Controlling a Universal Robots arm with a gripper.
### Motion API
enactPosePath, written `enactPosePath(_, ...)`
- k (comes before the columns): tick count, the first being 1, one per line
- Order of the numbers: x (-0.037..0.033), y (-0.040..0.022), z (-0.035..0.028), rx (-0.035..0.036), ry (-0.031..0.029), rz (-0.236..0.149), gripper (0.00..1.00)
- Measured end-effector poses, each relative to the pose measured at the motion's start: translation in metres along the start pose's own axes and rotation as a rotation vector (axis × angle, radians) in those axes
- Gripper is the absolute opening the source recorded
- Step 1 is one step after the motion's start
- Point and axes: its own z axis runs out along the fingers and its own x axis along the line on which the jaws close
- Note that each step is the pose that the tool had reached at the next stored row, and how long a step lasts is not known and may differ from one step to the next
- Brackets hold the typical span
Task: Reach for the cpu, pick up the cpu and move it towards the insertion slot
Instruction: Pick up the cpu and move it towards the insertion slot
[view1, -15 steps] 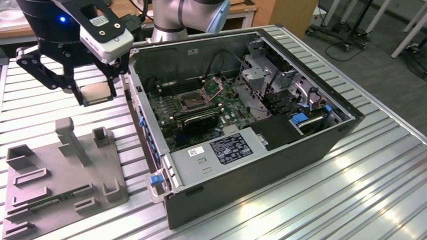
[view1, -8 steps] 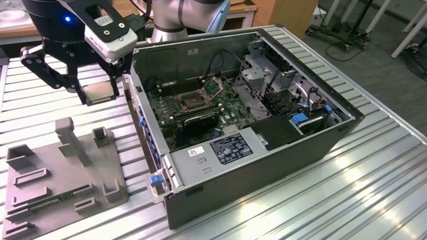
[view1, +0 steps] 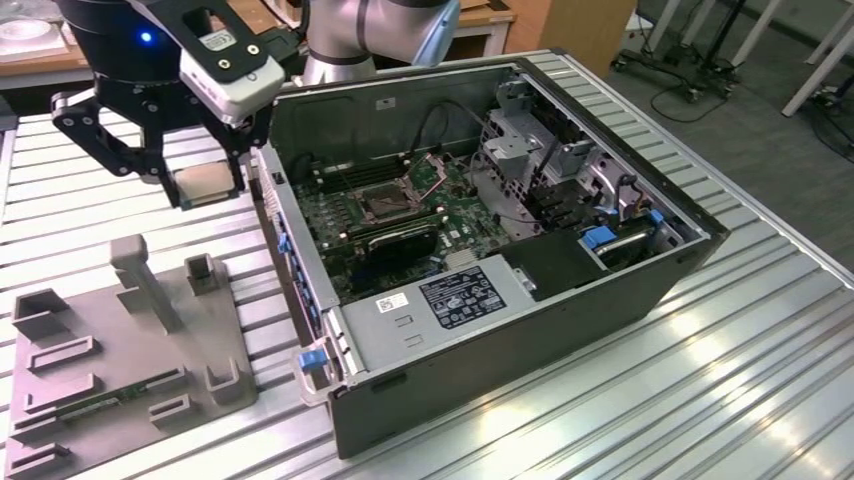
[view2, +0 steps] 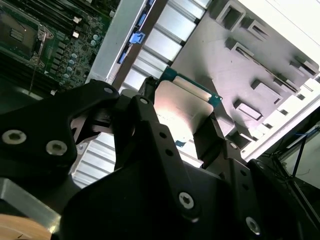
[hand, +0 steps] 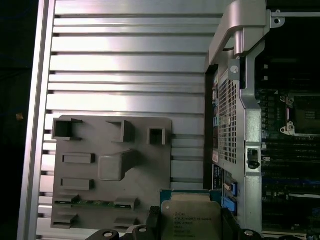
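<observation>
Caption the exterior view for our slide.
The gripper holds the cpu over the slatted table, beside the open computer case, not yet at the insertion slot.

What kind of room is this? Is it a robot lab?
Probably a lab or workshop: a gripper holds a cpu above a slatted metal table, beside an open computer case, with wheeled stands behind.

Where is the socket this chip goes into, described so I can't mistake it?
Look inside the open computer case, at the green motherboard on its floor. The socket sits near the board's middle: a square with a dark centre and shiny metal frame, unlike the long narrow black slots flanking it.
</observation>
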Motion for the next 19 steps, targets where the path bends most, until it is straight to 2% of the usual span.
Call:
enactPosePath(13, -0.0123, -0.0003, 0.0005, 0.0000, 0.0000, 0.000, 0.55)
enactPosePath(19, -0.0130, -0.0004, 0.0005, 0.0000, 0.0000, 0.000, 0.55)
